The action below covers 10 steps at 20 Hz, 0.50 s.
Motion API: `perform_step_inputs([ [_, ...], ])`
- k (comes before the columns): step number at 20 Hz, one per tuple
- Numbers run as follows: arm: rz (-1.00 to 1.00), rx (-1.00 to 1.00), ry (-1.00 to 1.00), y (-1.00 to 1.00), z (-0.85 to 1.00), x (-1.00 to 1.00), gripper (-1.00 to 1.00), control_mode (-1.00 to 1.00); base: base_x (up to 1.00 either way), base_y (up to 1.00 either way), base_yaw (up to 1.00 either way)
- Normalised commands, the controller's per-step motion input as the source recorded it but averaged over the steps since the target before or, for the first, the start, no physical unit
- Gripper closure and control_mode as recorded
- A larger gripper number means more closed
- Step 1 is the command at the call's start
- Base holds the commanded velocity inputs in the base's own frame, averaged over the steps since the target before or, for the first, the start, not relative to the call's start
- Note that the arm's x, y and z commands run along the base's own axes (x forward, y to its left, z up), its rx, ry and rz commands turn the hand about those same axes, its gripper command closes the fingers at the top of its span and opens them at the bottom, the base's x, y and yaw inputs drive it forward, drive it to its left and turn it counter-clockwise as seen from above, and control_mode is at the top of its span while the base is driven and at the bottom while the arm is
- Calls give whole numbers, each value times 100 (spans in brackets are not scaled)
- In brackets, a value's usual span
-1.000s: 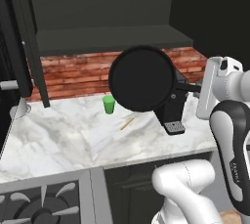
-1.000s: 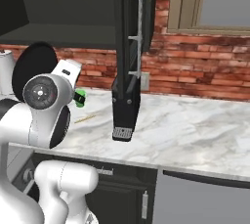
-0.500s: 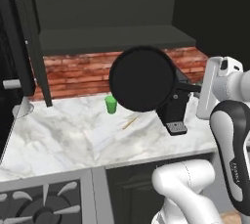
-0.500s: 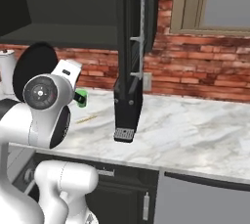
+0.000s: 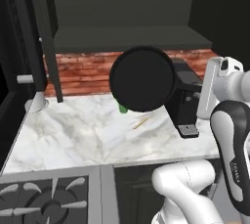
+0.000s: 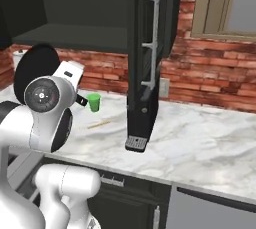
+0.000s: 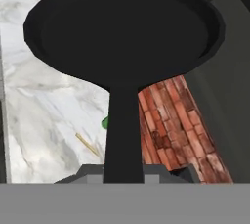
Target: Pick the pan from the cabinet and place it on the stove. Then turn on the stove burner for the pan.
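A: Flat round matte-black frying pan [image 5: 142, 78] held up in the air over the white marble worktop [image 5: 88, 135], face turned toward the left base camera. Long thin black handle [image 7: 123, 135] running straight back into the pincer [image 7: 124, 173], clenched on it.

B: Pan well above the worktop, touching nothing else. Behind and above, the dark charcoal wall cabinet [image 5: 122, 17] standing open, its door [image 6: 150, 48] with the long silver bar handle [image 6: 153, 43] swung out to the right.

A: Open marble to the pan's left. Corner of the steel gas stove [image 5: 44, 201] with light grey grates at lower left.

B: Seen from the right base: small green cup [image 6: 93, 102] and thin yellowish stick [image 6: 98, 123] on the worktop; pan partly hidden behind the arm.

A: Seen from the hand: pan's hollow side, red brick wall [image 7: 166, 120] beyond.
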Motion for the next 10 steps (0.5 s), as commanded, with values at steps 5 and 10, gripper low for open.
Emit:
perform_step_inputs([
  [5, 0, 0, 0, 0, 0, 0, 100, 100, 5, -31, 20],
  [10, 0, 0, 0, 0, 0, 0, 100, 100, -5, -47, 19],
])
